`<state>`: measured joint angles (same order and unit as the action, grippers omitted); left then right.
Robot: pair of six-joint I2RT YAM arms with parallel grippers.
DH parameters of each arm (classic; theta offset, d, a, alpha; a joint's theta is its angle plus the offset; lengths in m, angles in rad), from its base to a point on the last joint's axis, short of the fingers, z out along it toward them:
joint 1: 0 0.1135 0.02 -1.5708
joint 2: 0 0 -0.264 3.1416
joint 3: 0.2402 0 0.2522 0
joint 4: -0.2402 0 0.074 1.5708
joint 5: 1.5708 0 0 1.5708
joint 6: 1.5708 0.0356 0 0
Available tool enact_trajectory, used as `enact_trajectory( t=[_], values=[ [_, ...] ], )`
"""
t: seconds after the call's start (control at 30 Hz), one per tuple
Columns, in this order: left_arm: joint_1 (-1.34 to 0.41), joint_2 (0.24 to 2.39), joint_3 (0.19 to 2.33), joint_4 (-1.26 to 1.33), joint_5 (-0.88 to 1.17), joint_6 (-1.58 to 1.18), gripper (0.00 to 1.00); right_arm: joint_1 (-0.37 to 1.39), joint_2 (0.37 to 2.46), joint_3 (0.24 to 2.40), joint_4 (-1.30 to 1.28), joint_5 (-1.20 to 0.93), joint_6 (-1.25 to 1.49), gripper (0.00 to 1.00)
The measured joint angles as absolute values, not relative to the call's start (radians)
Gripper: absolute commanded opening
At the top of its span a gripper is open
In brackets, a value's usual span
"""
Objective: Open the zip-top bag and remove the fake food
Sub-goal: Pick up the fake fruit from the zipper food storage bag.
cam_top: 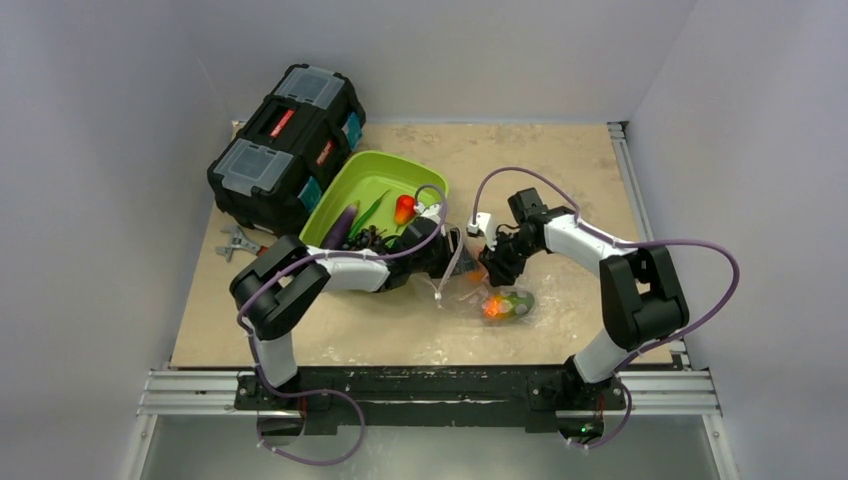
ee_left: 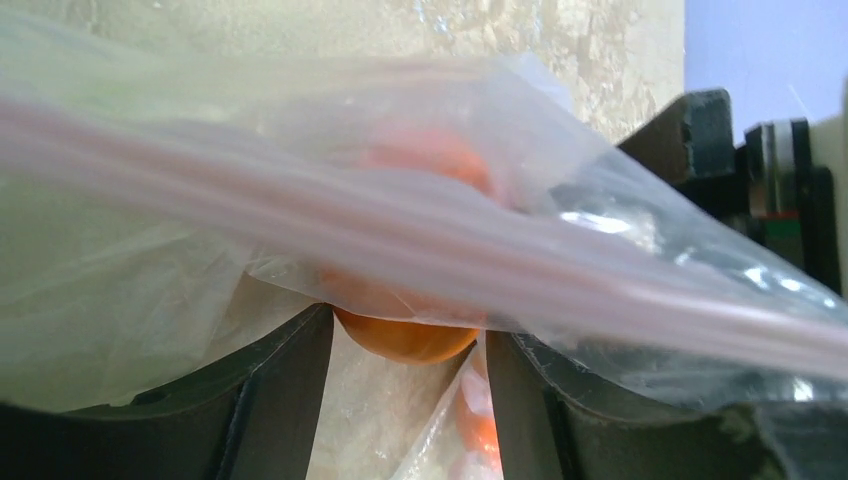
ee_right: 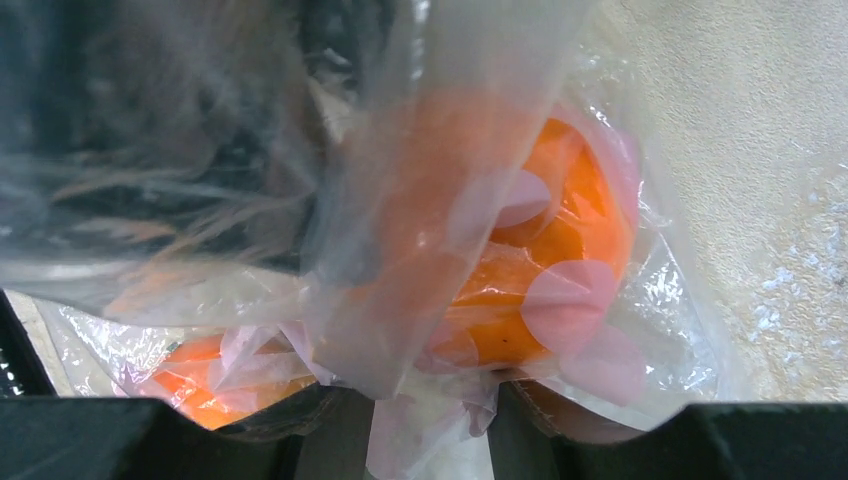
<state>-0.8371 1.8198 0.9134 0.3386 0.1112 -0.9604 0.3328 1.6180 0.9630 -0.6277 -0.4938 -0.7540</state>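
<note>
Clear zip-top bag [cam_top: 462,297] meets both inward-reaching tools: left tool [ee_left: 405,330] apart, right tool [ee_right: 400,400] smothered in film, grip unclear.

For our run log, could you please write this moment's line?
zip-top bag: on table, orange fruit inside | lime-green tray: eggplant, red pepper, pod

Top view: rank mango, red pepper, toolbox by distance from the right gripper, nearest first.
From the right gripper:
1. Mango, in the bag, just toward the arm bases.
2. Red pepper, in the green tray, to its left.
3. Toolbox, far left corner.
</note>
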Motion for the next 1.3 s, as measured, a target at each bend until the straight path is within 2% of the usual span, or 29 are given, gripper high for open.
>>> enact_trajectory(
  t=[0.17,0.3,0.47,0.63,0.93,1.03,1.17,1.3],
  values=[
    [-0.837,1.842,0.956,0.283,0.056,-0.971,0.50,0.333,1.592,0.963,-0.637,-0.529,-0.751,0.65],
    [-0.837,1.858,0.977,0.263,0.032,-0.977,0.48,0.321,1.483,0.967,-0.645,-0.576,-0.751,0.67],
    [-0.837,1.872,0.993,0.257,0.024,-0.977,0.48,0.248,1.371,1.016,-0.633,-0.657,-0.730,0.63],
    [-0.837,1.872,0.995,0.253,0.022,-0.977,0.49,0.184,1.372,1.026,-0.500,-0.636,-0.580,0.61],
    [-0.837,1.872,0.997,0.261,0.032,-0.971,0.53,0.199,1.664,1.070,-0.376,-0.564,-0.352,0.57],
    [-0.835,1.873,0.997,0.265,0.041,-0.958,0.53,0.203,1.701,1.083,-0.378,-0.570,-0.329,0.51],
    [-0.831,1.887,1.009,0.272,0.058,-0.947,0.52,0.207,1.716,1.103,-0.403,-0.583,-0.327,0.37],
    [-0.825,1.900,1.024,0.267,0.081,-0.938,0.52,0.207,1.740,1.122,-0.421,-0.604,-0.329,0.34]
  ],
)
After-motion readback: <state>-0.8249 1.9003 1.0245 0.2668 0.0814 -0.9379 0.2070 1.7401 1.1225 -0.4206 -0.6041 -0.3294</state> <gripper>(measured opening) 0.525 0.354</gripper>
